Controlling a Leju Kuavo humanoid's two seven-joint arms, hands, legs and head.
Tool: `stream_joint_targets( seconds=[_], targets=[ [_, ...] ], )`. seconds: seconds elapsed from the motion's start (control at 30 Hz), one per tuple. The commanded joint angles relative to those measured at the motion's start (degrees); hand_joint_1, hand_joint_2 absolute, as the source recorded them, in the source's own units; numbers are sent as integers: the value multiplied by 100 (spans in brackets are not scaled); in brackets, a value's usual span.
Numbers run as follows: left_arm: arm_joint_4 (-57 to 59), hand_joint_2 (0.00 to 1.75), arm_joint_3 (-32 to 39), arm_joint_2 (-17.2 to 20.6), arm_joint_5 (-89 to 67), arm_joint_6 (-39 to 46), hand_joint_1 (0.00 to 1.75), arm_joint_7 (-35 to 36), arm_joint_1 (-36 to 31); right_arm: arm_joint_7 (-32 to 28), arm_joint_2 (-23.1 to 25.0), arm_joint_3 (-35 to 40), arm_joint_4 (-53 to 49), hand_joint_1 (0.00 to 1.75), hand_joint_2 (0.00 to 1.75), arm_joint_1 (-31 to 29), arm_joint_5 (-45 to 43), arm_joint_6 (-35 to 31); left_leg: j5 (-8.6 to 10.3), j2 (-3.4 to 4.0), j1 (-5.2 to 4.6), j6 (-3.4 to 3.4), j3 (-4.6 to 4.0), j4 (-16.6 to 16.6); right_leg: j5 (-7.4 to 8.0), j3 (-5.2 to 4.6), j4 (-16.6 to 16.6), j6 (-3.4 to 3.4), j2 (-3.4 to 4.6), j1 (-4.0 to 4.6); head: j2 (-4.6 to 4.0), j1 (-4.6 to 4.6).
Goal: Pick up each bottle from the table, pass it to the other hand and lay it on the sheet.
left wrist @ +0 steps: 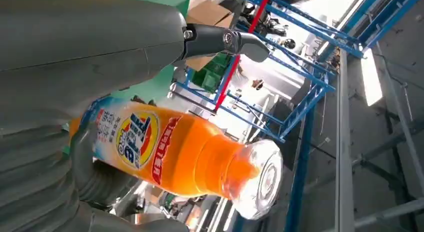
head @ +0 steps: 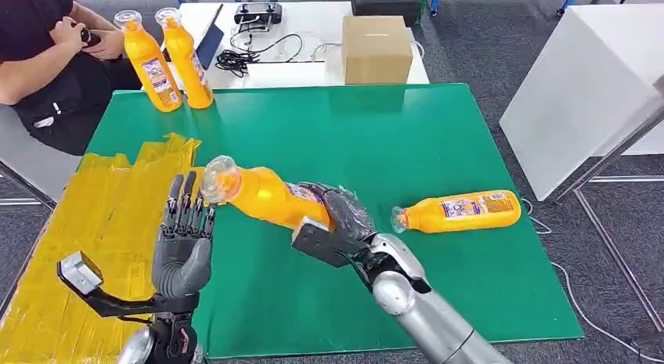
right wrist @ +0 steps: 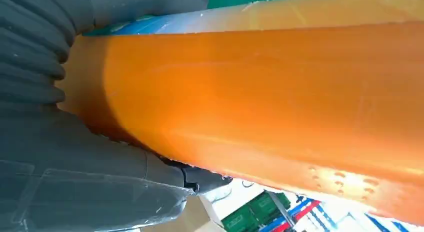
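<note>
Your right hand (head: 341, 219) grips the held bottle (head: 262, 193) around its lower body, fingers wrapped over the label end. The bottle hangs above the green table (head: 438, 129), long axis near level, clear cap (head: 218, 178) pointing toward your left side.

Your left hand (head: 185, 239) stands upright, fingers spread and empty, palm turned toward the cap. The cap sits just beside the fingertips (head: 190, 185); from the head view you cannot tell whether they touch. Judgement: the handover turns on this. The neck end leads toward the left hand, so the left hand must close on neck or shoulder.

The yellow sheet (head: 94, 223) lies on the left side of the table, below and beyond the left hand.

A second bottle (head: 458, 211) lies on its side on the table, right of the right arm, cap toward centre. Two more bottles (head: 168, 59) stand at the far edge, near a person (head: 47, 59).

In the right wrist view the bottle's body crowds the picture; the fingers' far side is hidden.
</note>
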Motion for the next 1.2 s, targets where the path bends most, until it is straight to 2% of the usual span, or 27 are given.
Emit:
stream_joint_targets(
  seconds=[0.03,0.27,0.63,0.87,1.07,1.1,1.13,1.17,1.2],
  targets=[
    [400,175,-53,24,-35,-7,0,7,-227,125,81,421,766,175,175,-530,30,143,-2,5,0,-2,9,-4,0,9,-5,1,3,0,0,0],
    [453,175,-40,15,-108,11,0,-18,-296,243,247,854,1153,175,175,-785,142,288,-6,14,2,-7,19,-4,-3,16,-4,-1,10,2,0,0],
    [481,175,179,19,-239,96,0,-78,-281,377,325,1526,1025,175,175,-844,341,504,-4,11,1,-3,12,-3,-2,10,-2,1,8,-1,0,0],
    [445,175,352,30,-320,165,0,-146,-176,352,454,2314,1047,175,175,-659,515,647,-7,13,3,-6,23,-10,-3,21,-9,-1,10,2,0,2],
    [279,175,461,-13,-328,120,0,-171,131,362,376,2631,880,175,175,-496,573,632,-6,8,3,-4,17,-8,-5,15,-8,-1,6,1,0,0],
    [280,175,485,-38,-318,100,45,-176,138,363,370,2664,897,175,175,-510,576,633,-11,12,6,-6,26,-9,-7,25,-12,-1,9,4,0,0],
    [298,175,502,-58,-303,70,175,-186,131,363,363,2691,922,175,175,-535,579,627,-8,8,3,-5,21,-8,-7,20,-10,0,4,2,0,0],
    [307,175,519,-75,-300,58,175,-186,118,363,367,2701,937,175,175,-561,577,618,-5,4,3,-4,12,-6,-4,10,-6,-1,1,2,0,0],
    [300,175,524,-81,-299,51,175,-188,118,363,366,2698,939,175,175,-570,577,615,-16,10,8,-9,38,-9,-13,38,-15,-1,4,7,0,0]
  ],
)
